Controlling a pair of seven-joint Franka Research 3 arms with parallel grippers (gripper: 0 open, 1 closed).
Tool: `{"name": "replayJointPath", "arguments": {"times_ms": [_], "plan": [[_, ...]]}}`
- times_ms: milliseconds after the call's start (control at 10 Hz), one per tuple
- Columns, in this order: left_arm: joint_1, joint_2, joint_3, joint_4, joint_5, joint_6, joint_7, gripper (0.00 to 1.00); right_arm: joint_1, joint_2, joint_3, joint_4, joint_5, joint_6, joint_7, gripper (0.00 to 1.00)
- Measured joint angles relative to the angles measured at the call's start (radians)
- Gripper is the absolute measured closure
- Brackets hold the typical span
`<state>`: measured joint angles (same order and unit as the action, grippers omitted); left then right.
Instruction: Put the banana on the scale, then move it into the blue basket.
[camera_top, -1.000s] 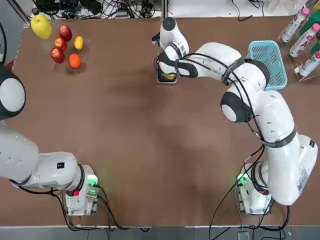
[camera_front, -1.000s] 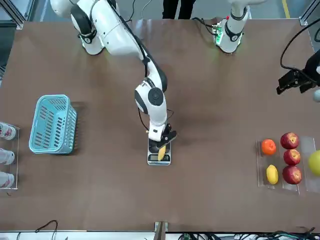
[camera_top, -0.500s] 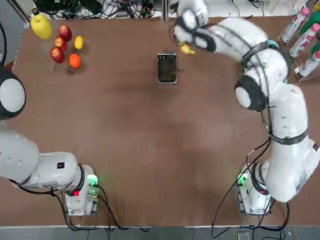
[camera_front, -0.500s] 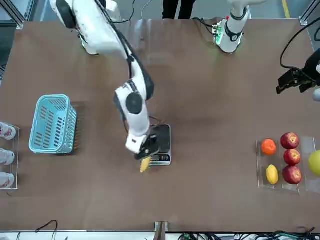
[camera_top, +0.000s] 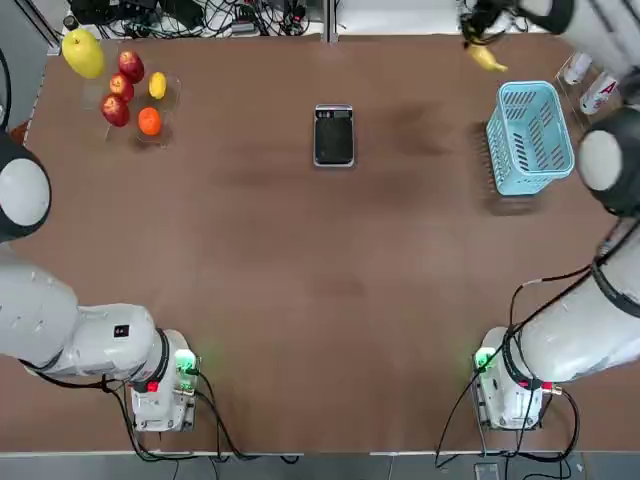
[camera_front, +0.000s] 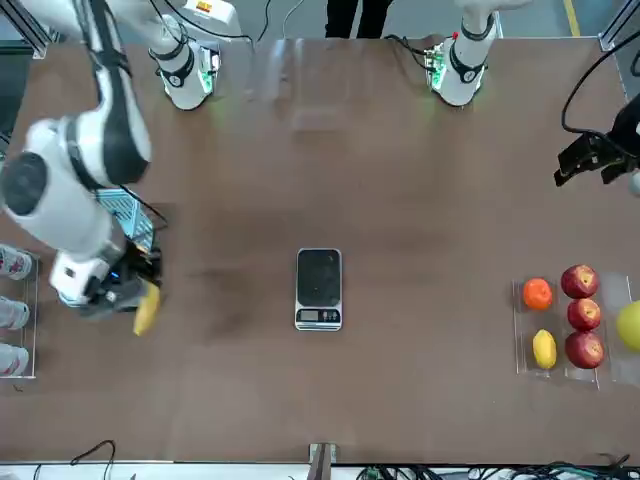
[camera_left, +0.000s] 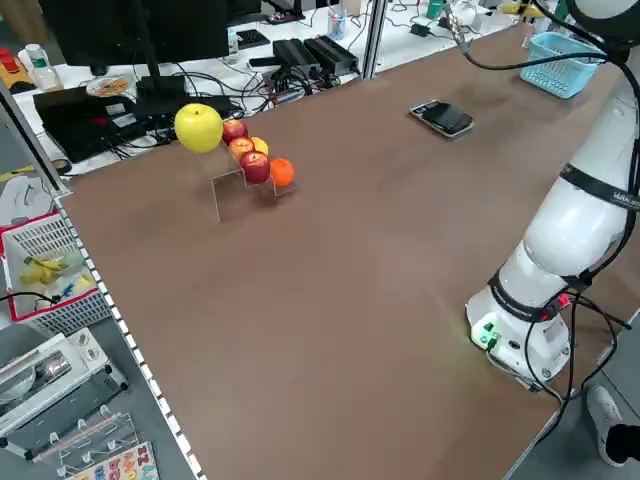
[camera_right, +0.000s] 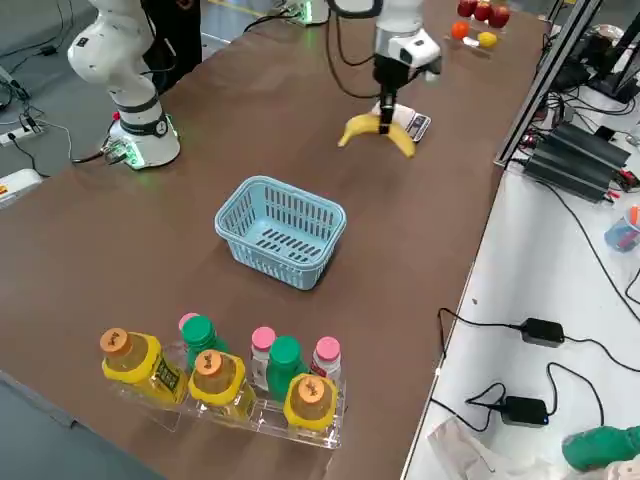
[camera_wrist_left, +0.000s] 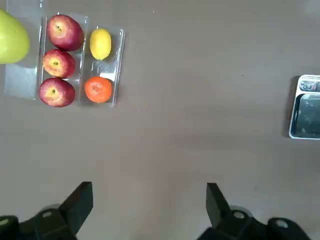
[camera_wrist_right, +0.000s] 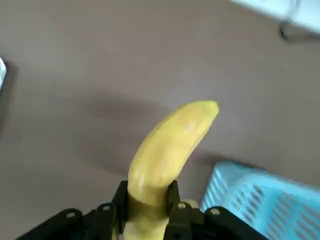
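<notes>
I have the right gripper (camera_wrist_right: 147, 200) clamped on the banana (camera_wrist_right: 167, 145), carried high just beside the blue basket (camera_top: 530, 135), clearing its rim; the scale (camera_top: 334, 134) sits bare, left gripper (camera_wrist_left: 145, 210) idle, wide open.

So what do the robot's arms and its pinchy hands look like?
Both arms are fat, glossy white tubes with round grey-black joint caps. The right arm has black cables clipped along it. Each base has a little green light and black cords. The left gripper has two black wedge-shaped fingers; the right gripper is black too.
</notes>
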<state>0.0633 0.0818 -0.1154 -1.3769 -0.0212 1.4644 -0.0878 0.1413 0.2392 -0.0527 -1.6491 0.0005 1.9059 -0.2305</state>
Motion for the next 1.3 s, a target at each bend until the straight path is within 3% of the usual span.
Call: {"name": "replayJointPath", "arguments": {"times_ms": [200,400,600,1000,1200,1300], "plan": [[0.0,0.0,0.001,0.002,0.0,0.0,0.0,0.0,-0.132,-0.104,0.008,-0.141,0.0,-0.034,-0.103,0.65],[0.0,0.0,0.001,0.002,0.0,0.0,0.0,0.0,-0.251,-0.111,0.01,-0.221,0.0,0.005,-0.2,0.65],[0.001,0.0,0.003,0.003,0.0,0.0,0.0,0.0,-0.321,-0.059,0.013,-0.252,0.001,0.059,-0.234,0.65],[0.001,0.0,0.003,0.003,0.0,0.001,0.001,0.0,-0.335,0.012,0.026,-0.253,0.018,0.106,-0.234,0.75],[0.001,0.0,0.003,0.003,0.0,0.002,0.001,0.0,-0.335,0.012,0.029,-0.247,0.02,0.106,-0.233,0.51],[0.001,0.0,0.003,0.003,0.0,0.002,0.001,0.0,-0.335,0.012,0.029,-0.245,0.02,0.106,-0.233,0.33]]}}
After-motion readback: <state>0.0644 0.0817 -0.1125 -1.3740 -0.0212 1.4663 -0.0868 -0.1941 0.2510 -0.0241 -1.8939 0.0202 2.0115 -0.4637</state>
